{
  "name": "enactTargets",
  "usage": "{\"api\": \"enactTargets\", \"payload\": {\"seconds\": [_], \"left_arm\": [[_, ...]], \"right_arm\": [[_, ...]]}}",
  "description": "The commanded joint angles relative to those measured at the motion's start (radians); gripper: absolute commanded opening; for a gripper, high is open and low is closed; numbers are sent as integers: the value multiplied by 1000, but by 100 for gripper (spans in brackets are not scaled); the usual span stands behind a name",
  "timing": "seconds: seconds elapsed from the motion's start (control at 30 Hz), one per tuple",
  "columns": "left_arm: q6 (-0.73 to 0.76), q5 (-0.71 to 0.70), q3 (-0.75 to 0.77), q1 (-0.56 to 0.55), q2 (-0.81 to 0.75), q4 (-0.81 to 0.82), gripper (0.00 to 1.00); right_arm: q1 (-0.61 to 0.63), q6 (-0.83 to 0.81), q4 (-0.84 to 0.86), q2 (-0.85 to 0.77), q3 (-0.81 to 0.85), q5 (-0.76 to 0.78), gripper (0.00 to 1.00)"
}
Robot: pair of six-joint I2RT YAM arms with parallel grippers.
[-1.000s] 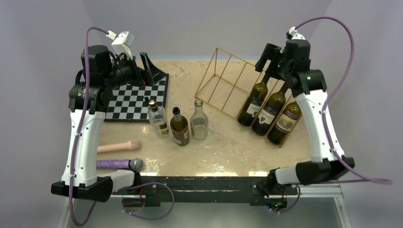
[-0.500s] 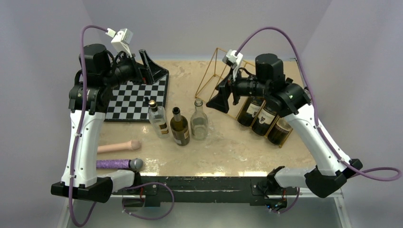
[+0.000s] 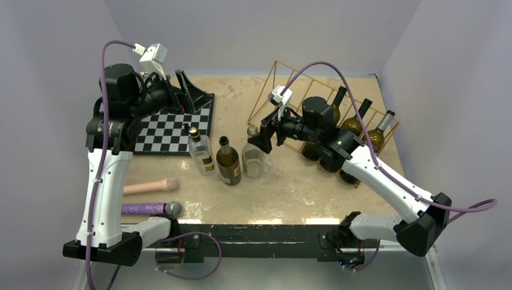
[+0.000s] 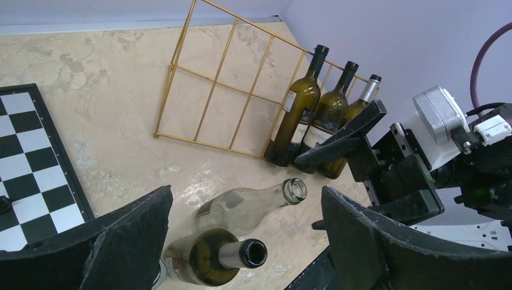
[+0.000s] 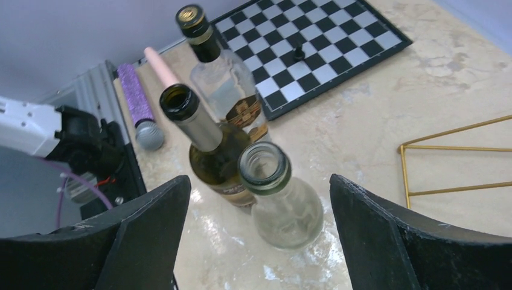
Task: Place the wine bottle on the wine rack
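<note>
The gold wire wine rack (image 3: 288, 99) stands at the back right, with three dark wine bottles (image 3: 344, 124) lying in its right slots. It also shows in the left wrist view (image 4: 224, 90). Three bottles stand mid-table: a clear empty one (image 3: 252, 156), a dark green one (image 3: 228, 163) and a clear gold-capped one (image 3: 201, 152). My right gripper (image 3: 261, 136) is open and empty, level with the clear bottle's neck, just to its right. In the right wrist view the clear bottle (image 5: 284, 208) stands between the open jaws. My left gripper (image 3: 192, 92) is open and empty over the checkered board's far edge.
A checkered board (image 3: 175, 128) lies at the back left with a small black piece (image 5: 297, 53) on it. A pink rod (image 3: 151, 186) and a purple microphone (image 3: 151, 209) lie near the front left edge.
My right arm has swung left and down, from the bottles on the rack to beside the clear bottle's neck. The left arm has barely shifted.
</note>
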Motion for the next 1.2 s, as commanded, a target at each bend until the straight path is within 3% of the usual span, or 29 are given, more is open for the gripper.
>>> {"api": "enactTargets", "payload": {"seconds": [0.0, 0.33, 0.67, 0.87, 1.17], "left_arm": [[-7, -12, -11, -4, -19, 5, 97], [25, -22, -18, -4, -16, -21, 97], [55, -27, -9, -4, -6, -48, 97], [69, -30, 0, -4, -2, -54, 97], [68, -30, 1, -4, 5, -50, 97]], "right_arm": [[11, 37, 194, 4, -20, 104, 87], [23, 68, 224, 82, -54, 145, 69], [51, 81, 232, 110, -105, 162, 70], [76, 90, 207, 123, -80, 210, 52], [90, 52, 134, 132, -19, 287, 4]]}}
